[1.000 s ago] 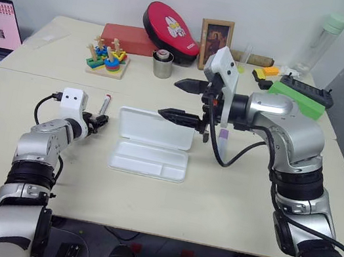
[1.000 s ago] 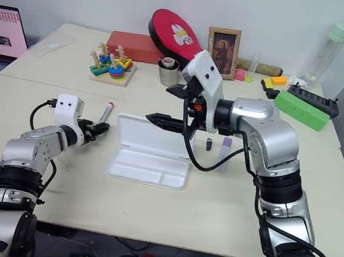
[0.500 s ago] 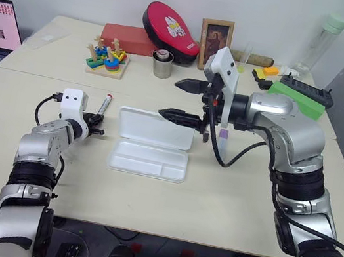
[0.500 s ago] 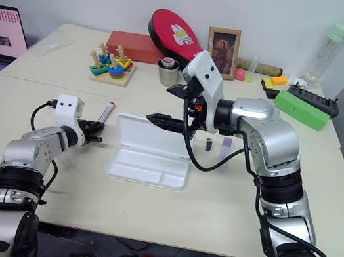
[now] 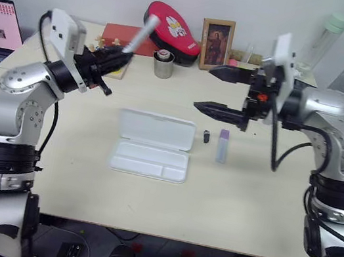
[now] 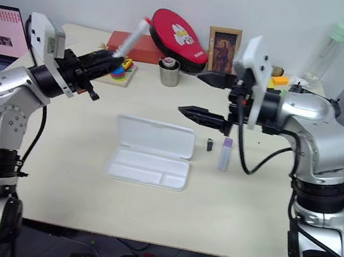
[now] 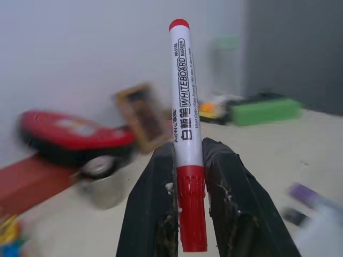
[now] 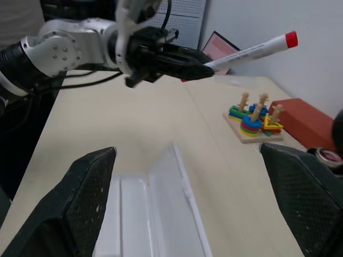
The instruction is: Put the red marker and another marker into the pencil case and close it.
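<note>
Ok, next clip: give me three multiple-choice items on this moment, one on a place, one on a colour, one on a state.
1. Where is the red marker?
A. In the left pincer
B. Inside the pencil case
C. Beside the metal cup

2. What colour is the cap of the marker lying on the table?
A. Green
B. Purple
C. Orange

3. How is the pencil case?
A. Shut
B. Standing on edge
C. Open and empty

Key: 1 A, the pincer is clamped on its red cap, held up off the table. 2 B, the cap shows lilac purple. 3 C, lid folded back, nothing in the tray.
</note>
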### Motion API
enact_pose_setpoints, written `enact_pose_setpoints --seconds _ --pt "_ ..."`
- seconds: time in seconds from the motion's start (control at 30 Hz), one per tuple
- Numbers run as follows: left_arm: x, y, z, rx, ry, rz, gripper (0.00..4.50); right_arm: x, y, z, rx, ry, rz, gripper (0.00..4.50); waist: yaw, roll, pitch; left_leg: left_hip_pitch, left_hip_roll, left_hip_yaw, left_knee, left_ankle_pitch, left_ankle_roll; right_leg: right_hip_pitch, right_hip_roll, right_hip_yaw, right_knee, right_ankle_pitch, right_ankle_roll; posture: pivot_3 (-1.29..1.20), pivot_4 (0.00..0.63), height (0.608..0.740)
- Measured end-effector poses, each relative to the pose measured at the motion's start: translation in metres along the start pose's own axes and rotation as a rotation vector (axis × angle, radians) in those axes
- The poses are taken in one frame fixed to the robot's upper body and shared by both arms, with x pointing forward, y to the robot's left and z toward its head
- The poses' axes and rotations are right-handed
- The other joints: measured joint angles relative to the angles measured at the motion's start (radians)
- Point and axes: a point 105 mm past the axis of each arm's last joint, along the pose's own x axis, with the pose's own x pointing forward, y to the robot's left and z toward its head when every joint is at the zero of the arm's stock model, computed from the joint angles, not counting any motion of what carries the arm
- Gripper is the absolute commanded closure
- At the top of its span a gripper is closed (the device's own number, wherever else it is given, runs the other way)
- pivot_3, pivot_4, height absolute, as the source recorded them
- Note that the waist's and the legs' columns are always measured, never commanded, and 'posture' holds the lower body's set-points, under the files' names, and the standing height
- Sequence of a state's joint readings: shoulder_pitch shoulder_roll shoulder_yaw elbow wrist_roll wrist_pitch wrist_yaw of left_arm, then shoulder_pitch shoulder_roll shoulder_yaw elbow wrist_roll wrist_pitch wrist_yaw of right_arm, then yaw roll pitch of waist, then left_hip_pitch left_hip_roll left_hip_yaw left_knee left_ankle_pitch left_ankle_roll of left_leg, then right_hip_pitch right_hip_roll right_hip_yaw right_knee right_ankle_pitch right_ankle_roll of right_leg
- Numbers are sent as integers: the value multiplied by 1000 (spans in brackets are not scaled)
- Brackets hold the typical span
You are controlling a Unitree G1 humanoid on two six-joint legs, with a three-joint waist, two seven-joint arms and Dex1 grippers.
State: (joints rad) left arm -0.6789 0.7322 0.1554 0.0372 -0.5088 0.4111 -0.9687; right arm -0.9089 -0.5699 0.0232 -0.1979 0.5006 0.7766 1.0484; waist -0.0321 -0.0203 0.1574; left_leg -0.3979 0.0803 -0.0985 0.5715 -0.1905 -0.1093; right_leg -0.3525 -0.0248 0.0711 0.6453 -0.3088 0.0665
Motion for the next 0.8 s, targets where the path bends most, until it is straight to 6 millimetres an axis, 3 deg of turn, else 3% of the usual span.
enact_pose_setpoints --seconds 0.1,0.2,0.37,0.6,0.8 --pt "5 -38 -27 14 183 -277 4070 -6 9 -14 41 35 12 0 -10 1 1 0 0 1 1 0 0 -1 1 1 1 0 0 0 150 740" --pt "0 -52 -49 49 321 -417 4070 -9 11 -24 59 70 -8 0 -14 1 1 0 1 0 1 0 0 -1 1 1 1 0 0 0 150 740" --pt "-8 -56 -82 99 481 -539 4070 -9 16 -31 71 96 -35 0 -9 1 1 -2 0 0 1 0 0 -2 1 1 0 0 0 0 150 740" --pt "-11 -49 -114 129 611 -559 4070 -13 20 -46 93 147 -89 0 2 1 1 -2 0 0 1 0 1 -2 1 1 0 0 0 0 150 740" --pt "-6 -56 -126 114 634 -598 4070 -12 23 -57 109 188 -102 0 1 1 1 -2 0 0 1 0 1 -2 1 1 0 -1 0 0 150 740"
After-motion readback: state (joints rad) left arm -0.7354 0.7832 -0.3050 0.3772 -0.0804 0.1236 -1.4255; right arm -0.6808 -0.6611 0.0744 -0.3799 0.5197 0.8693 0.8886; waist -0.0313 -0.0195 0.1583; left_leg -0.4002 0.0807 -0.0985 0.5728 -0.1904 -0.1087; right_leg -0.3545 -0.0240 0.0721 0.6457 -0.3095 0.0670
